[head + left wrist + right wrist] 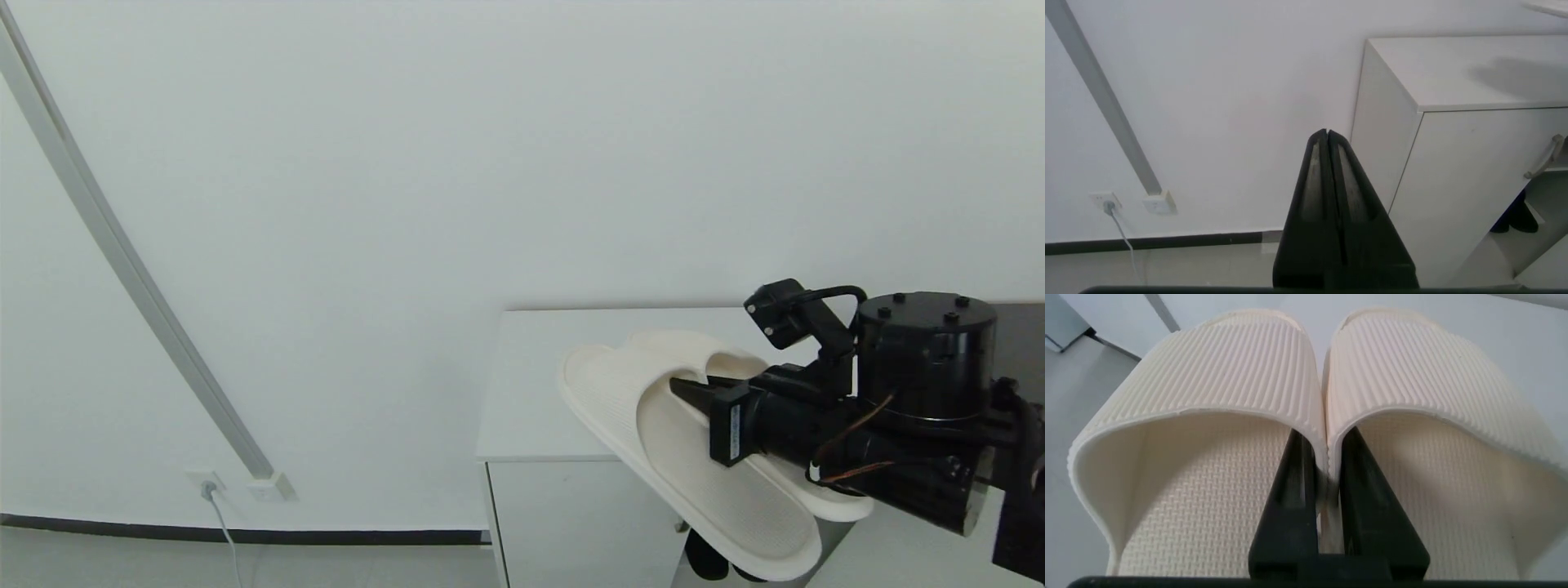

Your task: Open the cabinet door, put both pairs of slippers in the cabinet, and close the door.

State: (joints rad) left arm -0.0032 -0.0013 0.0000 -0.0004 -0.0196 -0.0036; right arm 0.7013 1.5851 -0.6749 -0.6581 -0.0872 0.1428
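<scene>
White wall [490, 163] behind, cabinet [531, 384] at 4 o'clock looks open; right gripper [682, 388] clamps 1 cream slipper pair [620, 400], left gripper [1328, 163] fingers pressed together, empty; stowing and closing remain.

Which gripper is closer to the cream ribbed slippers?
Right. The right gripper has its jaws shut on the cream ribbed slippers; the left gripper is apart from them, empty, facing the white cabinet.

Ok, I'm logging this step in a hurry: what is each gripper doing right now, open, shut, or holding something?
Left gripper: shut, holding nothing.
Right gripper: shut on the pair of cream slippers, pinching their inner edges together.
</scene>
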